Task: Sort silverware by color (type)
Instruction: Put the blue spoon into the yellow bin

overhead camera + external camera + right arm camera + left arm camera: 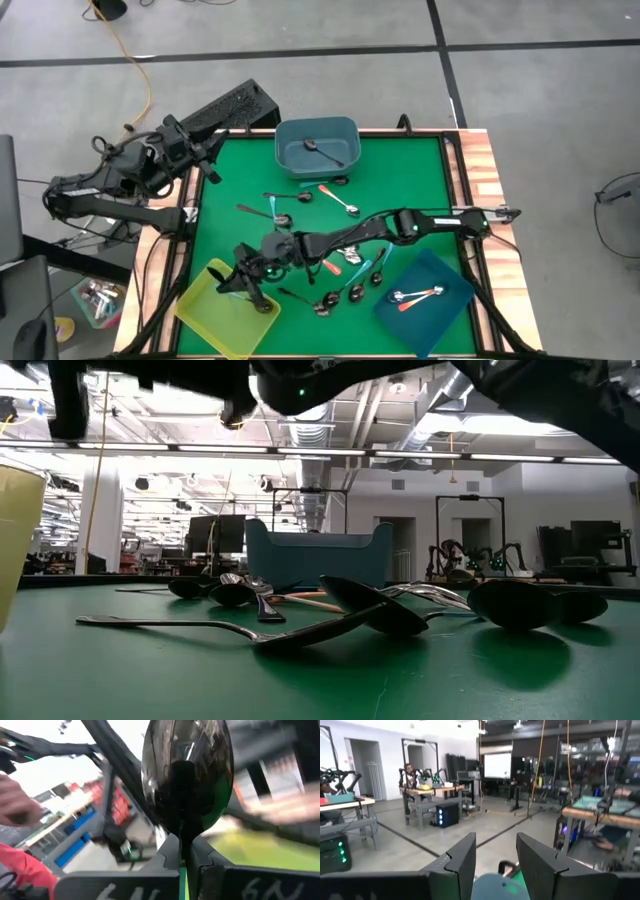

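- Two arms over a green table (420,170). Right arm reaches across from the right edge toward the front-left corner; left arm is folded back off the table's rear-left corner.
- Three bins on the mat: grey-blue bin (317,147) at rear centre with one dark spoon (322,151) lying in it; dark blue bin (425,290) at front right with an orange-handled spoon (420,296) and a second spoon beside it; yellow bin (215,308) at front left.
- Right gripper (243,283) sits over the yellow bin's inner edge, fingers pinched on the handle of a dark metal spoon (187,772); in the right wrist view the bowl stands just beyond the fingertips, shiny and dark.
- Left gripper (495,857) held off the table, fingers spread apart with nothing between them, pointing out into the room.
- Loose spoons (350,285) scattered between the bins at mid-table and front centre: teal, orange-red and dark handles, several touching or overlapping. Low view shows dark ones lying flat on the mat in front of the grey-blue bin.
- Writing: pale marks on the right gripper's finger bases (105,890), reading about "6N". No brand readable anywhere.
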`<state>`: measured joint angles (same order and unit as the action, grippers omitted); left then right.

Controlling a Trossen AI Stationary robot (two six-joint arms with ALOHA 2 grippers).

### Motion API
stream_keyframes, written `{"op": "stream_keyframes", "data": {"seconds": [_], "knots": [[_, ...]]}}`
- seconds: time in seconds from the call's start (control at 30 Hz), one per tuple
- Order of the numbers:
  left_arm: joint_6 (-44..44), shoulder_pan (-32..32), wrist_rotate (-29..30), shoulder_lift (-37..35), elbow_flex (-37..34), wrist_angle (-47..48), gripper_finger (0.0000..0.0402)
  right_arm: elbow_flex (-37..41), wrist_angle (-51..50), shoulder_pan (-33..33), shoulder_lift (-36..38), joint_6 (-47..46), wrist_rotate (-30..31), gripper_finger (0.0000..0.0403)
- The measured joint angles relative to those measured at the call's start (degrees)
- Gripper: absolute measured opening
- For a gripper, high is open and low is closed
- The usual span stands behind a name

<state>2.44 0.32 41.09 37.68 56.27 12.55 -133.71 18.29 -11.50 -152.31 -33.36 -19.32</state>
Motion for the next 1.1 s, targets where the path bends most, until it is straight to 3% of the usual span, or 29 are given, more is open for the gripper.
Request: {"op": "stream_keyframes", "data": {"seconds": [0.17,1.1], "knots": [[-2.24,0.0,-0.08,-1.07,0.0,3.11,0.0126,0.02,-12.29,0.01,0.0,3.15,-0.24,0.0011],[-6.78,0.0,0.05,-3.33,0.0,3.64,0.0126,-0.02,-17.01,0.03,0.07,5.36,-4.79,0.0011]]}}
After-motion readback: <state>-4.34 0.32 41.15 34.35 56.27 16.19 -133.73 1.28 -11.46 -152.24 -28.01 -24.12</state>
